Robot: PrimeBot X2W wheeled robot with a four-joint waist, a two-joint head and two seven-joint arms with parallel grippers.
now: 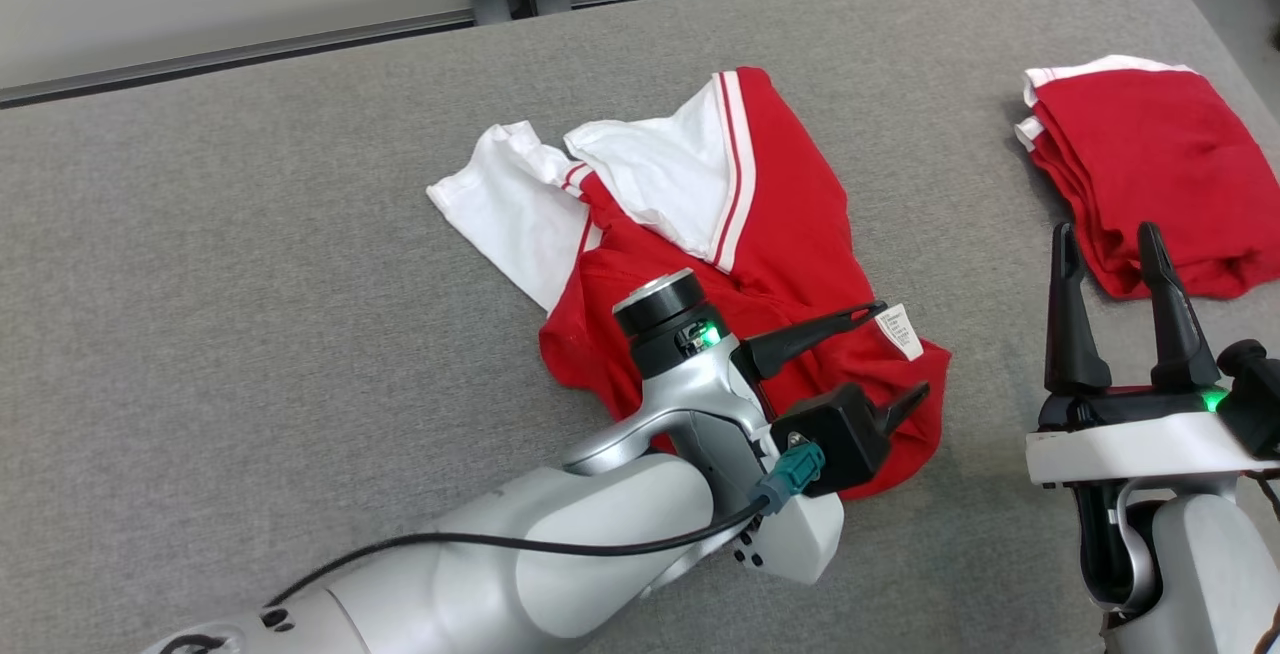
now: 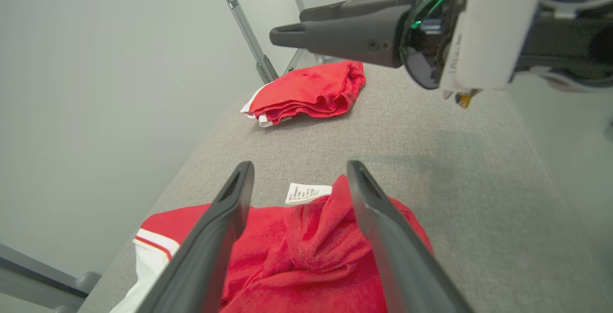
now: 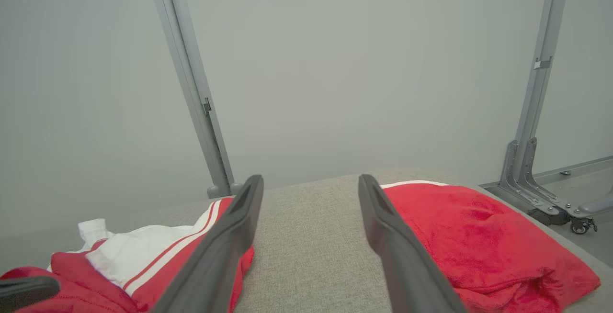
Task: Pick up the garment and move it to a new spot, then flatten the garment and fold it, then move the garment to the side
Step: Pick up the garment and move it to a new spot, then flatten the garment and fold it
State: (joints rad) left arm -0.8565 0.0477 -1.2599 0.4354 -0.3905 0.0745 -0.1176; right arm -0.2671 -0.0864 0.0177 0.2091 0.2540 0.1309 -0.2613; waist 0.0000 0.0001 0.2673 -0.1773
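You are looking at a red garment with white sleeves and red-and-white striped trim, on a flecked grey surface. Its label is white with dark print. The folded stack is red, edged in white.

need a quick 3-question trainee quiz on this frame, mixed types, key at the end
1. True or false: the left tool is shut on the crumpled red-and-white garment.
2. Where does the folded red garment lie relative to the crumpled one? A. on the robot's right B. on the robot's left C. underneath it
3. Fill in: the right tool is ___, holding nothing.
Key: 1 false, its jaws stand open over the cloth; 2 A; 3 open.
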